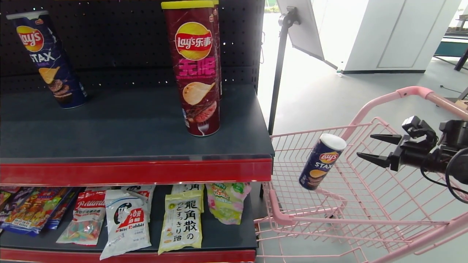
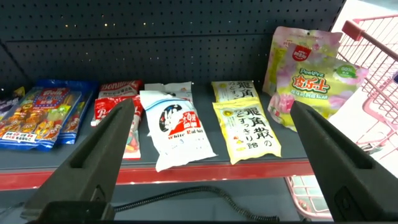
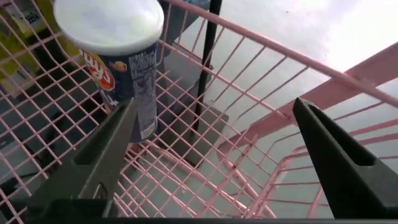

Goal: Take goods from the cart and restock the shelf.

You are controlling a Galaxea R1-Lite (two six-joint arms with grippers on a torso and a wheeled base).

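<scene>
Right gripper (image 1: pixel 365 146): fingers wide apart. Blue chip can (image 1: pixel 321 161): tilted inside the pink cart (image 1: pixel 365 109), just beyond the fingertips, not touching them. Left gripper (image 2: pixel 212 106): fingers wide apart, snack bags (image 2: pixel 177 127) on the lower shelf (image 2: pixel 249 167) beyond its fingertips.

We've got our right gripper (image 1: pixel 365 145) over the pink cart (image 1: pixel 369 106), fingers spread, near a tilted blue chip can (image 1: pixel 321 161) inside it. On the upper shelf (image 1: pixel 128 124) a red can (image 1: pixel 197 69) stands at front right, and another blue can (image 1: pixel 47 58) at back left.
</scene>
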